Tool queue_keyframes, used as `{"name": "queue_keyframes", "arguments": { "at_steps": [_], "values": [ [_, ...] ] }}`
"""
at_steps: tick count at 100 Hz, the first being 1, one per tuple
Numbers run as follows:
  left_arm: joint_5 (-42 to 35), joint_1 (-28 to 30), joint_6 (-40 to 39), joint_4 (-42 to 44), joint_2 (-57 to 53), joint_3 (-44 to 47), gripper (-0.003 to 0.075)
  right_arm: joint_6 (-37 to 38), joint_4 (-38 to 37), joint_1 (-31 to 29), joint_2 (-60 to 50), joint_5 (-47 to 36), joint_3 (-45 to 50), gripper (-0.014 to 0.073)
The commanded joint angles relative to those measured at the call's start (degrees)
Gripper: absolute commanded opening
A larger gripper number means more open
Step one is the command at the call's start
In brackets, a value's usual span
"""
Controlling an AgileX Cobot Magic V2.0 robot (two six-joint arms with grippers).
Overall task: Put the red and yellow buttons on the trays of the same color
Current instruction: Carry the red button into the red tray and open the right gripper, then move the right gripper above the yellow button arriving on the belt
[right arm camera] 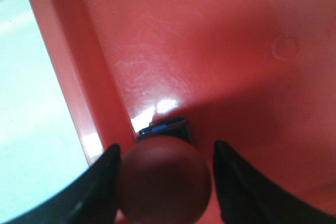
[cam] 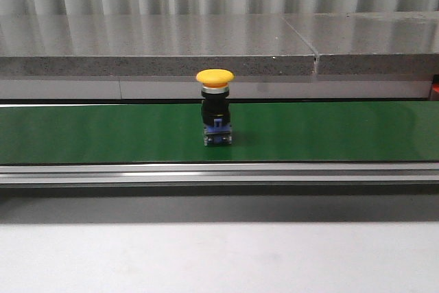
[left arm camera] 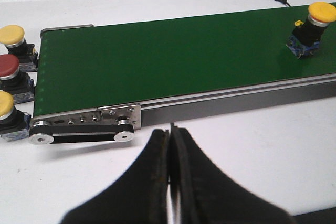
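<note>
Progress: partial. A red button (right arm camera: 164,186) sits inside the red tray (right arm camera: 220,66), close against its wall, between the fingers of the right gripper (right arm camera: 165,182). The jaws stand apart, one finger on each side of the red cap; whether either finger touches the cap cannot be told, and it reads as a release in hand rather than a firm grip.

Outstanding: one yellow button (cam: 215,106) stands upright on the green conveyor belt (cam: 103,132), unhandled. In the left wrist view three more buttons wait off the belt's end: an upper yellow button (left arm camera: 12,38), a red-capped button (left arm camera: 9,69) and a lower yellow button (left arm camera: 6,109). No yellow tray shows in any view.

The left gripper (left arm camera: 170,182) has its jaws together, empty, over the white table (left arm camera: 252,145)
</note>
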Motion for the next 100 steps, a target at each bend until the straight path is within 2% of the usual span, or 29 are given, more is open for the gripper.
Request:
{"name": "queue_keyframes", "arguments": {
  "at_steps": [1, 38, 72, 100],
  "values": [
    [-3.58, -0.35, 0.1, -0.75, 0.55, -1.51, -0.002, -0.31, 0.38, -0.35, -3.55, -2.6, -1.86, 0.0486],
    [-3.58, -0.35, 0.1, -0.75, 0.55, -1.51, -0.002, -3.31, 0.45, 0.56, -11.24, -4.61, 0.84, 0.0489],
    [-3.58, -0.35, 0.1, -0.75, 0.55, -1.51, -0.002, -3.73, 0.62, 5.25, -25.41, -6.77, 14.35, 0.0489],
    [-3.58, -0.35, 0.1, -0.75, 0.55, -1.51, -0.002, -3.73, 0.84, 9.81, -36.62, -4.16, 22.85, 0.049]
  ]
}}
